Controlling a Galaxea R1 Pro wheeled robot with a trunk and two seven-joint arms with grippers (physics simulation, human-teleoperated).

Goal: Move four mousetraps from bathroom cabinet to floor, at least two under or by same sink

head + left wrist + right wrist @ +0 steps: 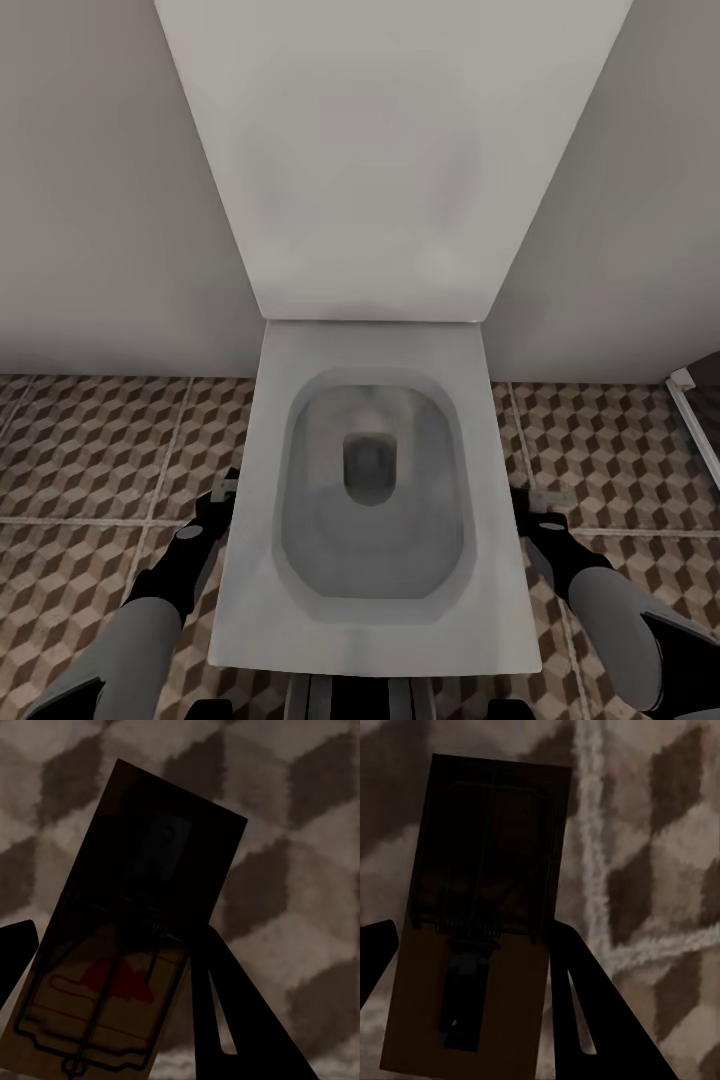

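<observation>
Two pincers flank toilet, each gripping mousetrap.

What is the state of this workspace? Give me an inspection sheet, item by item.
Surface: cube-patterned bathroom floor tiles, pale grout lines.
Job's things: one mousetrap in the left gripper, another mousetrap in the right gripper; both held above the tiles.
Clutter: nothing seen.
Grippers: left and right each shut on a trap, flanking the toilet in the head view.
Cables: nothing seen.
Surroundings: white toilet with lid up against a pale wall; shower edge at right.
</observation>
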